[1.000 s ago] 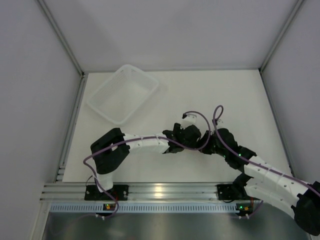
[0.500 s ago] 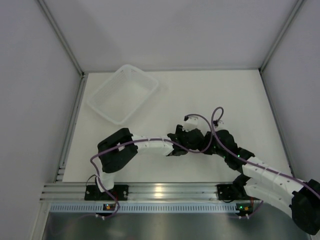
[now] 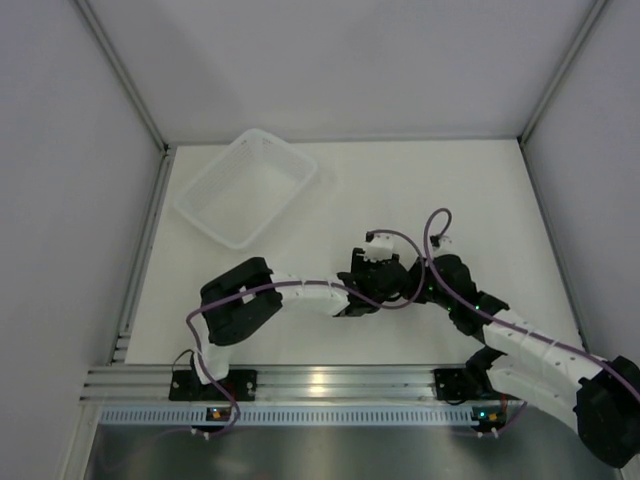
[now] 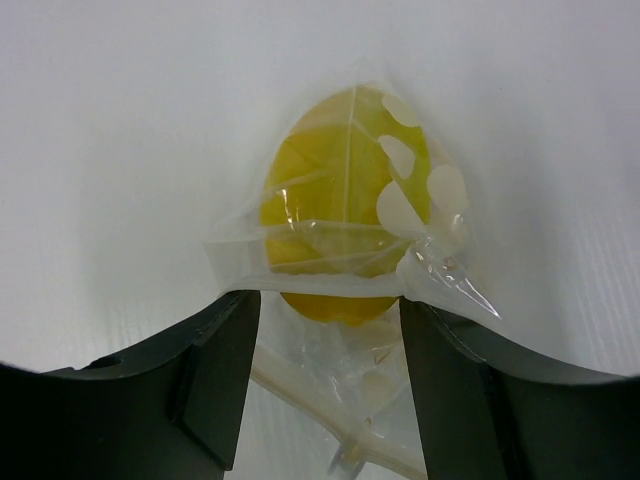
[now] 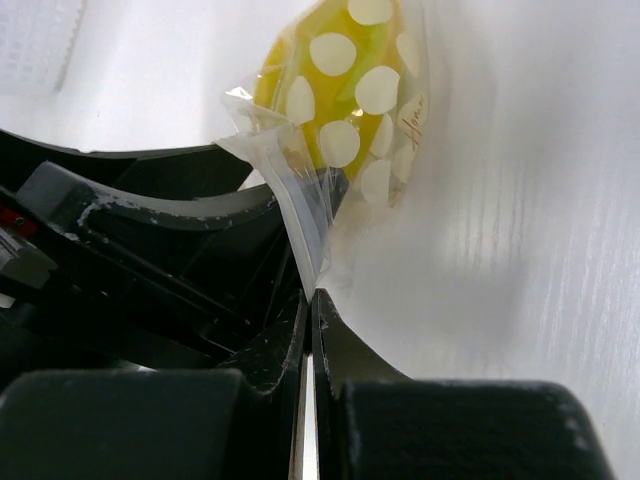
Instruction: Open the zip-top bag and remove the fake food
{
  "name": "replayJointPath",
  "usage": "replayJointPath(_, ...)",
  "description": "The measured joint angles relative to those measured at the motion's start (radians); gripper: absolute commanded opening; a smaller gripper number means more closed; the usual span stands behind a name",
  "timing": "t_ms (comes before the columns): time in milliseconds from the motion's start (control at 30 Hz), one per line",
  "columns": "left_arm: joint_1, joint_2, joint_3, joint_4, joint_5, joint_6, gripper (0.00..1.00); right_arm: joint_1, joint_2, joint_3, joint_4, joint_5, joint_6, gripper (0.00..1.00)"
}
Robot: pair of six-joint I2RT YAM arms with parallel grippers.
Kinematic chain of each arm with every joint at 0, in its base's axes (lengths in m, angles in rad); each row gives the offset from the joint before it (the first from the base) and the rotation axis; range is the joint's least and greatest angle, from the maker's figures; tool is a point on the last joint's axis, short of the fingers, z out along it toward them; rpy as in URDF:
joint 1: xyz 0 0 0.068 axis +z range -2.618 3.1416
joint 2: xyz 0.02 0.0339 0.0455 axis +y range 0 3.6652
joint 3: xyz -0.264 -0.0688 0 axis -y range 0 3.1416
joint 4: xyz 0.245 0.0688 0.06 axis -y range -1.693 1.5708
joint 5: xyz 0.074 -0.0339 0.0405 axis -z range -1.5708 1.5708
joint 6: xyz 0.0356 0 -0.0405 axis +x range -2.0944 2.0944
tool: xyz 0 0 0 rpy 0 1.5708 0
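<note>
You'll find a translucent white basket tray (image 3: 245, 190) on the far left part of the white table (image 3: 450, 190). It sits turned at an angle, one corner close to the back wall (image 3: 340, 60) and another near the left wall (image 3: 60, 200). Its mesh sides let the table show through. In the right wrist view a corner of that mesh (image 5: 35, 40) shows at the top left, blurred. Two slim metal posts (image 3: 120, 70) (image 3: 560, 70) run up the back corners. Along your near edge lies an aluminium rail (image 3: 320, 380), with a slotted white strip (image 3: 330, 413) just below it, then a grey metal sheet (image 3: 330, 450).
</note>
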Motion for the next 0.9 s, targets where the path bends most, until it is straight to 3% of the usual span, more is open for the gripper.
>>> replayJointPath(167,-0.002,-0.101,-0.084,0.058,-0.037,-0.040,0.64,0.005,-0.025,0.080,-0.066,-0.040,-0.019,0.00)
replayJointPath(333,0.003,-0.247,-0.088,-0.072,-0.027,-0.049,0.65,0.005,-0.059,0.136,-0.044,-0.156,0.019,0.00)
replayJointPath(567,0.008,-0.352,-0.084,-0.307,0.155,-0.045,0.63,0.006,-0.071,0.098,0.012,-0.358,0.181,0.00)
replayJointPath(900,-0.004,-0.330,-0.107,-0.308,0.341,-0.061,0.64,0.026,-0.202,0.027,-0.089,-0.360,0.267,0.00)
